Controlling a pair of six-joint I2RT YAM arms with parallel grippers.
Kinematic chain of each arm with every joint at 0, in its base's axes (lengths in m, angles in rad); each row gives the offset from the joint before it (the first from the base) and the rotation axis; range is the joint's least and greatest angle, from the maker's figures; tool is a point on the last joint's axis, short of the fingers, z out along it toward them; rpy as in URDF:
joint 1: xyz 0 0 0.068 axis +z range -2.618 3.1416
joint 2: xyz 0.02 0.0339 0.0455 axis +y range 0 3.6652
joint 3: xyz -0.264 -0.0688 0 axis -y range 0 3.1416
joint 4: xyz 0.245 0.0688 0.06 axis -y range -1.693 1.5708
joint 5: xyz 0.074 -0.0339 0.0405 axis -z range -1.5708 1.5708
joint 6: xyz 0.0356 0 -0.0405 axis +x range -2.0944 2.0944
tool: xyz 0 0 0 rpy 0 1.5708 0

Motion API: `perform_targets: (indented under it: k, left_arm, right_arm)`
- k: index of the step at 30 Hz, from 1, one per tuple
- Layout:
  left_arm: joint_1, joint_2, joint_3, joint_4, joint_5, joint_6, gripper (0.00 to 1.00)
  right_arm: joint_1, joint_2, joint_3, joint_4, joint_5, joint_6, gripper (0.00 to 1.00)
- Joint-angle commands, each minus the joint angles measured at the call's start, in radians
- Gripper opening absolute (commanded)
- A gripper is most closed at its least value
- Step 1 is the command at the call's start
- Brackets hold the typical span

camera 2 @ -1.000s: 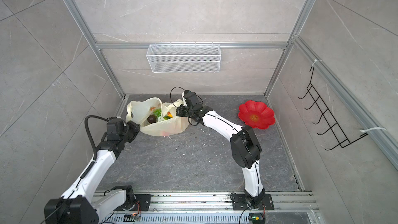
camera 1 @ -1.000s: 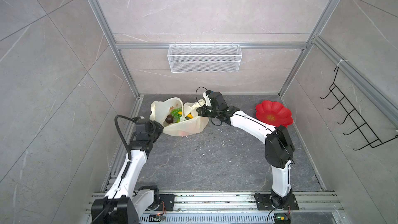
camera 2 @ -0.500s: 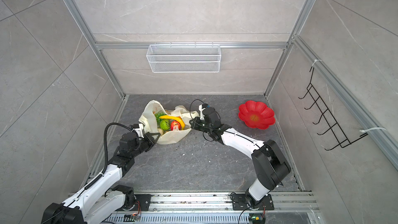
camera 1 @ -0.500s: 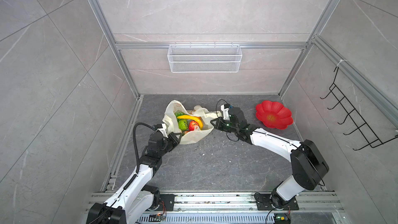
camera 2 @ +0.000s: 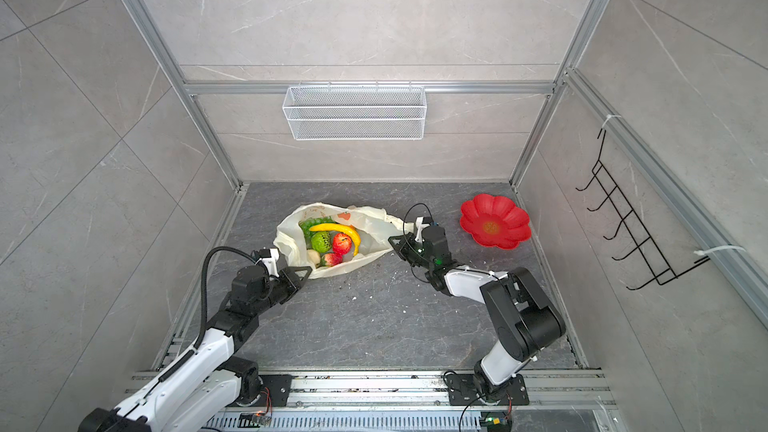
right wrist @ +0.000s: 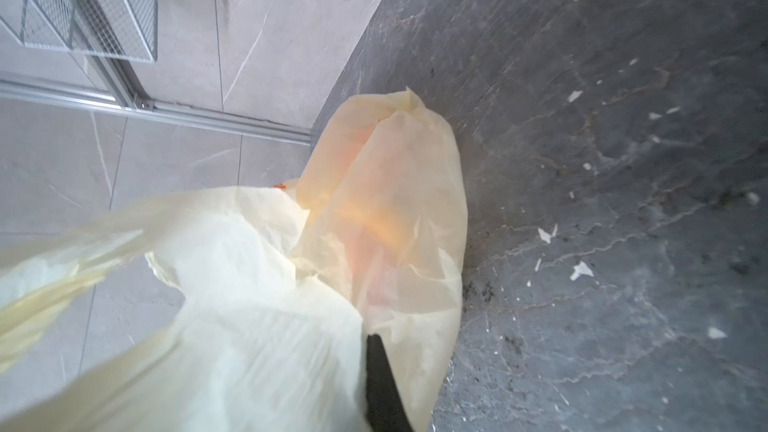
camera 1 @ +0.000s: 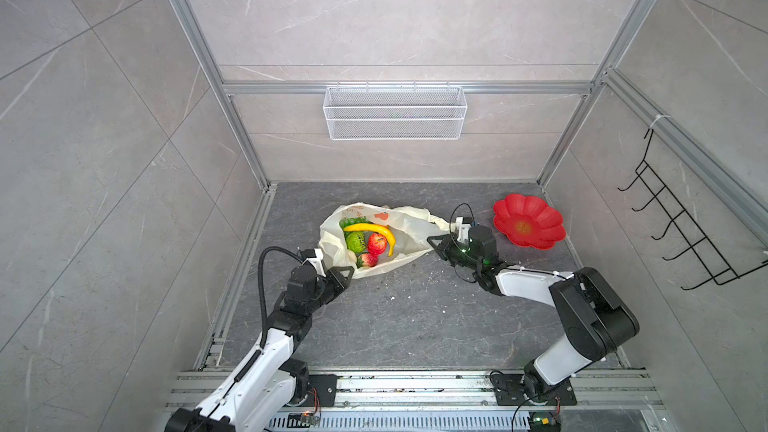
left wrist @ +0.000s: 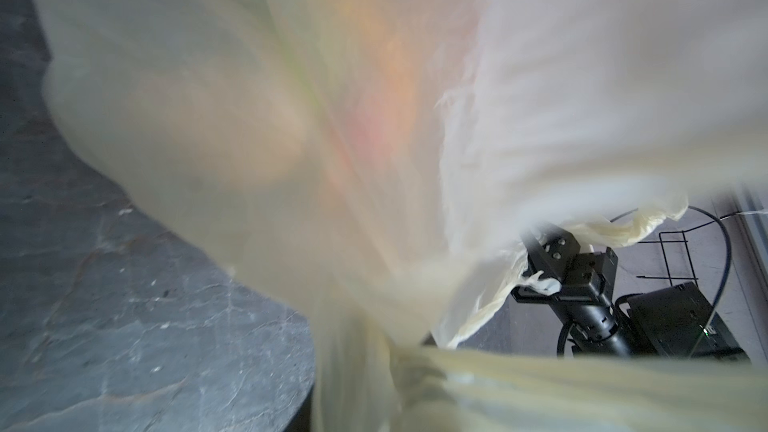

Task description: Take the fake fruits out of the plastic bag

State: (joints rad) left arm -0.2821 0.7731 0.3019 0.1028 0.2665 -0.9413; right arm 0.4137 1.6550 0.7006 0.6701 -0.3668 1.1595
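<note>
Plastic bag (camera 1: 409,224) lying open on the grey bench (camera 1: 415,322), towards its back left, with the fake fruits (camera 1: 368,260) inside: banana (camera 1: 372,228), red apple (camera 1: 377,243), bumpy green fruit (camera 1: 355,241). The right fingers (right wrist: 380,380) pinch the bag's handle at its right end. The left fingers (camera 1: 338,278) touch its near-left edge; whether they grip cannot be told. A red plate (camera 1: 528,222) sits well apart on the right.

Both top views overlook the whole table (camera 1: 395,317) from high. Wrist views look past their jaws, close on the plastic bag (left wrist: 249,97).
</note>
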Motion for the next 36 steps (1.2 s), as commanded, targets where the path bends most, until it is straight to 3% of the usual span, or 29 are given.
perform_targets:
  k: [1, 3, 5, 8, 12, 17, 21, 23, 27, 29, 36]
  left_arm:
    - [0.0, -0.089, -0.061, -0.118, -0.064, 0.004, 0.25]
    - [0.006, -0.109, -0.088, -0.126, -0.074, -0.023, 0.29]
    - [0.006, -0.108, -0.065, -0.184, -0.078, -0.015, 0.42]
    - [0.006, -0.113, 0.051, -0.405, -0.119, 0.042, 0.55]
    - [0.007, -0.182, 0.237, -0.679, -0.178, 0.124, 0.66]
    - [0.005, -0.215, 0.567, -1.039, -0.28, 0.204, 0.68]
    - [0.007, -0.066, 0.945, -1.378, -0.442, 0.288, 0.67]
    - [0.005, 0.016, 1.104, -1.46, -0.462, 0.322, 0.65]
    - [0.004, 0.173, 1.341, -1.469, -0.335, 0.326, 0.56]
    - [-0.015, 0.223, 1.388, -1.413, -0.3, 0.313, 0.55]
    - [-0.225, 0.399, 1.324, -1.227, -0.371, 0.238, 0.56]
  right_arm:
    - [-0.022, 0.064, -0.012, 0.094, -0.016, 0.057, 0.0]
    - [-0.023, 0.096, 0.001, 0.094, -0.027, 0.056, 0.0]
    - [-0.023, 0.127, 0.019, 0.081, -0.037, 0.054, 0.0]
    - [-0.023, 0.139, 0.035, 0.055, -0.043, 0.009, 0.0]
    - [-0.024, 0.067, 0.048, -0.087, -0.023, -0.106, 0.0]
    - [-0.023, -0.006, 0.061, -0.22, -0.004, -0.217, 0.0]
    - [-0.02, -0.015, 0.059, -0.226, -0.009, -0.228, 0.0]
    - [-0.017, -0.017, 0.061, -0.223, -0.009, -0.231, 0.0]
    - [0.011, -0.024, 0.085, -0.244, 0.009, -0.259, 0.0]
    - [0.033, -0.026, 0.098, -0.254, 0.021, -0.274, 0.0]
    - [0.078, -0.029, 0.13, -0.267, 0.048, -0.288, 0.0]
